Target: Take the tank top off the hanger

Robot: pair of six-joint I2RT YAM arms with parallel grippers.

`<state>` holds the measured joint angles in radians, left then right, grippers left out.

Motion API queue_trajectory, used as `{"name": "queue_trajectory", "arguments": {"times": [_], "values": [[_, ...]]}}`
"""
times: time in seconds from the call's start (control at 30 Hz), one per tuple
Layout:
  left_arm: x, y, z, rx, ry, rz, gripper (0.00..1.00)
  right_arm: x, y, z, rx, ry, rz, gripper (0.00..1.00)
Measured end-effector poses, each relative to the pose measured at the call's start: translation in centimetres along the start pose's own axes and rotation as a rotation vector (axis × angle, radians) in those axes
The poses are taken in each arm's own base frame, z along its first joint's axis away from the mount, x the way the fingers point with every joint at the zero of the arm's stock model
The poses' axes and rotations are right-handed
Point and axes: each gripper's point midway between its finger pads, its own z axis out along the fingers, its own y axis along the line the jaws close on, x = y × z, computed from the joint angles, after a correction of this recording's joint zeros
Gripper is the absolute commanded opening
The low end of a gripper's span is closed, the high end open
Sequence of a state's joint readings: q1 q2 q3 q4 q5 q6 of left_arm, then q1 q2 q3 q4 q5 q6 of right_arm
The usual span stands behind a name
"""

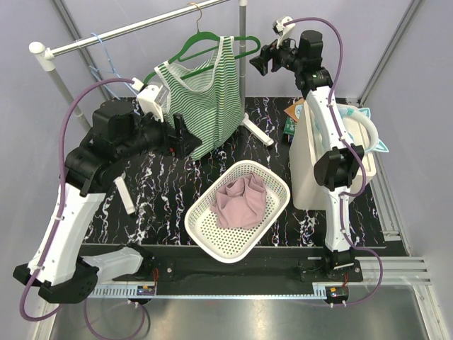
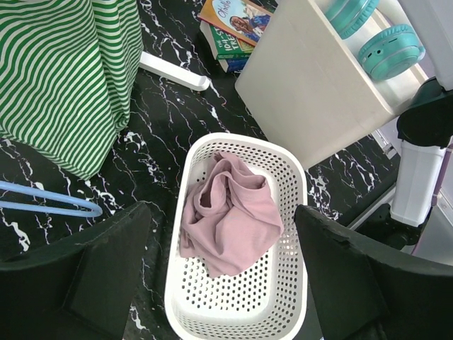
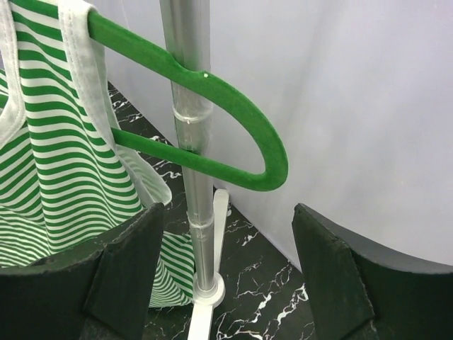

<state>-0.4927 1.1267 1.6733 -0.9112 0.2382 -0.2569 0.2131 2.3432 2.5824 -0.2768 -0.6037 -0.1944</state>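
A green-and-white striped tank top (image 1: 212, 95) hangs on a green hanger (image 1: 202, 42) from the rail. Its right strap sits on the hanger arm (image 3: 141, 49), and the hanger's right end loop (image 3: 265, 166) is bare. My left gripper (image 1: 182, 136) is open and empty, beside the lower left of the tank top (image 2: 64, 78). In its wrist view the left gripper (image 2: 223, 283) frames the basket. My right gripper (image 1: 257, 62) is open and empty, just right of the hanger's end. In its wrist view the right gripper (image 3: 226, 273) is below the loop, with the striped cloth (image 3: 49, 163) at left.
A white perforated basket (image 1: 272, 212) holds a pink garment (image 1: 241, 202). The rack's pole (image 3: 191, 142) and its foot (image 1: 258, 131) stand by the tank top. A blue hanger (image 2: 49, 202) hangs at left. A white box (image 1: 311, 163) with teal headphones (image 2: 393, 49) and books (image 2: 233, 28) stand at right.
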Motion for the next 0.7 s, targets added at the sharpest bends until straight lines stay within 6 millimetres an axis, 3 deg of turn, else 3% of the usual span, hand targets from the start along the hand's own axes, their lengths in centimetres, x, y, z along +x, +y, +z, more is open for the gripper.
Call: {"name": "queue_trajectory", "arguments": {"times": [0.13, 0.4, 0.7], "values": [[0.2, 0.1, -0.2, -0.009, 0.003, 0.005, 0.88, -0.6, 0.0, -0.1, 0.002, -0.012, -0.008, 0.82], [0.0, -0.1, -1.0, -0.008, -0.011, 0.011, 0.88, -4.6, 0.2, -0.3, 0.0, -0.104, -0.084, 0.82], [0.0, -0.1, -1.1, -0.006, -0.013, 0.019, 0.88, -4.6, 1.2, 0.7, -0.018, -0.118, -0.089, 0.72]]}}
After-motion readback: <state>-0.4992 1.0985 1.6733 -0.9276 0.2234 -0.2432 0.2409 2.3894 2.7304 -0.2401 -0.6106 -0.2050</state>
